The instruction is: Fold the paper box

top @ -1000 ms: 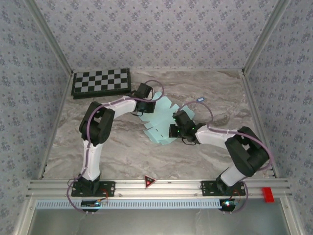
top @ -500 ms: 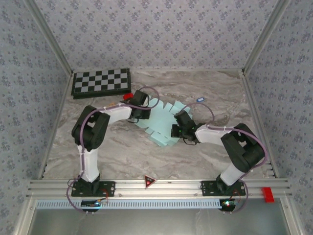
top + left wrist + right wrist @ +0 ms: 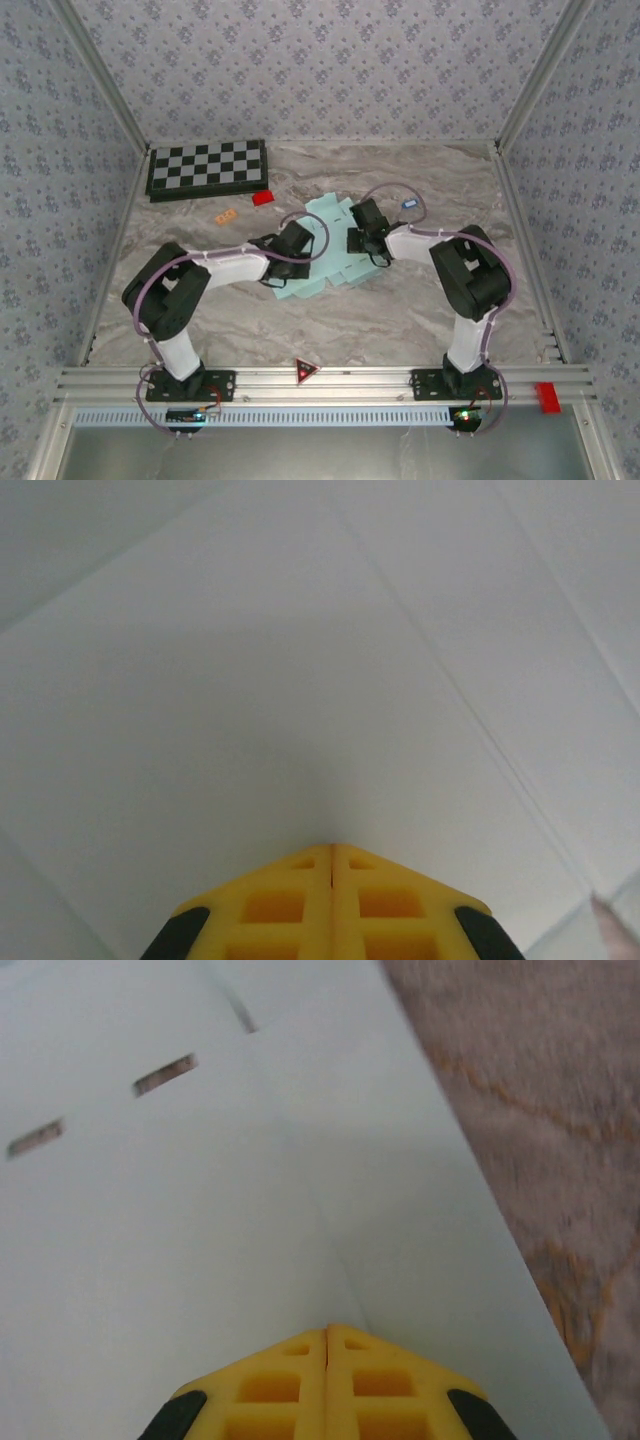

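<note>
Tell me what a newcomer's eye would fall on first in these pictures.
The pale cyan paper box, an unfolded die-cut sheet, lies mid-way across the marble table with both arms bent inward over it. In the wrist views, the left fingers and the right fingers are shut, yellow tips down on the card. A black-and-white checkerboard sits at the far left corner, a small red block beside its near right corner.

Soft, even overhead light; close wrist views render the paper box (image 3: 300,680) washed-out, the table (image 3: 540,1110) blurred.
</note>
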{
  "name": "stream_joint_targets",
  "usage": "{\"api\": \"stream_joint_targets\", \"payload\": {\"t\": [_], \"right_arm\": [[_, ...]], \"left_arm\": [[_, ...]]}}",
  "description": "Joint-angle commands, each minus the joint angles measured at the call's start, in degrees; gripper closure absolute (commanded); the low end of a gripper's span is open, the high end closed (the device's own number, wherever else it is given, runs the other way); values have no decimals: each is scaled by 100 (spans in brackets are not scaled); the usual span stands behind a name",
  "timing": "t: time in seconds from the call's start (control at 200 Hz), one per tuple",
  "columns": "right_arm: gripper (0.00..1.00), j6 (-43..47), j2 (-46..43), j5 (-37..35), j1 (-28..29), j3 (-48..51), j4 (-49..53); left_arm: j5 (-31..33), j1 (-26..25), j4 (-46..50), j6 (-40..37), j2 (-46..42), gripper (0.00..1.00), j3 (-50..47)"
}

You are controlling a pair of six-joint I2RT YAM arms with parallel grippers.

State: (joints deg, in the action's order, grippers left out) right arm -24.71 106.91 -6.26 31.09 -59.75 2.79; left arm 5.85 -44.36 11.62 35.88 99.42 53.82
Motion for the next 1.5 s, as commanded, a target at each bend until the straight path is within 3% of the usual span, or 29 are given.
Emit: {"api": "stream_joint_targets", "payload": {"t": [0.0, 0.21, 0.46, 0.635, 0.76, 0.92, 1.094, 1.219, 1.499], "right_arm": [[100, 347, 457, 630, 139, -310, 422], [100, 512, 621, 883, 211, -808, 581], [100, 536, -60, 907, 142, -1167, 984], [100, 197, -447, 636, 150, -994, 1256], [100, -146, -563, 690, 235, -544, 1171], [100, -526, -515, 487, 444, -149, 1015], [100, -582, -403, 536, 426, 121, 840], [100, -412, -229, 507, 413, 110, 1006], [100, 29, 83, 447, 336, -139, 1281]], "left_arm": [[-424, -400, 16, 504, 100, 100, -100], [-760, -599, -342, 712, 144, 100, -70], [-844, -547, -130, 541, -355, 100, 297], [-801, -113, 230, 159, -641, 97, 694], [-804, 364, 409, -273, -594, 86, 1069], [-875, 903, 505, -881, -74, 72, 1783], [-1506, 1378, 607, -1486, 793, 62, 2732], [-2008, 1647, 960, -1679, 1481, 59, 3444], [-2182, 1834, 1215, -1731, 2275, 54, 4216]]}}
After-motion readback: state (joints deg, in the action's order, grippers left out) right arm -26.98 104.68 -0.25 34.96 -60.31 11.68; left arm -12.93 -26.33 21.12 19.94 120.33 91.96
